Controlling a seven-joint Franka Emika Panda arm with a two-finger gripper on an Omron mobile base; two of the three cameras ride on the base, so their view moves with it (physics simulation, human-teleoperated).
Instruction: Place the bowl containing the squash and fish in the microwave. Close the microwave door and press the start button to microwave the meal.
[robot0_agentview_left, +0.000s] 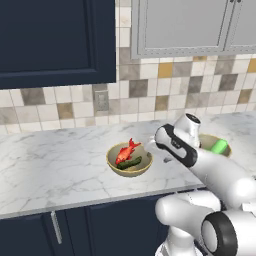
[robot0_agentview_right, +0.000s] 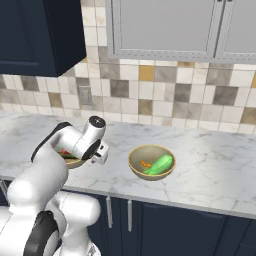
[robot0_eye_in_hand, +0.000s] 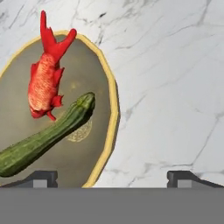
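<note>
Squash (robot0_eye_in_hand: 43, 138) lies closest under the hand cam, dark green, slanting across the bowl (robot0_eye_in_hand: 107, 87) w/ its stem end near the middle. Fish (robot0_eye_in_hand: 43, 83), red, sits just above it, tail forked toward the rim. Pincer (robot0_eye_in_hand: 112, 177) is spread wide, nothing between the tips: left tip over the bowl's inside, right tip over bare marble, so the rim passes between them.

Left base view, L to R: dark navy wall cupboard (robot0_agentview_left: 55, 40) up top, marble bench (robot0_agentview_left: 50, 165) below, wall outlet (robot0_agentview_left: 101, 101) on the tiled backsplash (robot0_agentview_left: 150, 90). Bowl (robot0_agentview_left: 116, 166) w/ fish (robot0_agentview_left: 127, 150) and squash (robot0_agentview_left: 131, 163) sits mid-bench, near the front edge. Arm's hand hangs just right of it, pincer (robot0_agentview_left: 150, 147) close to the rim. Beyond the arm, a second bowl (robot0_agentview_left: 207, 141) w/ a bright green item (robot0_agentview_left: 219, 146), partly hidden.

Right base view: hand covers most of the fish bowl (robot0_agentview_right: 72, 161); second bowl (robot0_agentview_right: 151, 162) is well apart to the right, holding the green item (robot0_agentview_right: 159, 164) plus small orange bits. Grey wall cupboards (robot0_agentview_right: 165, 27) above. Navy base cupboards (robot0_agentview_right: 165, 225) below the bench.
</note>
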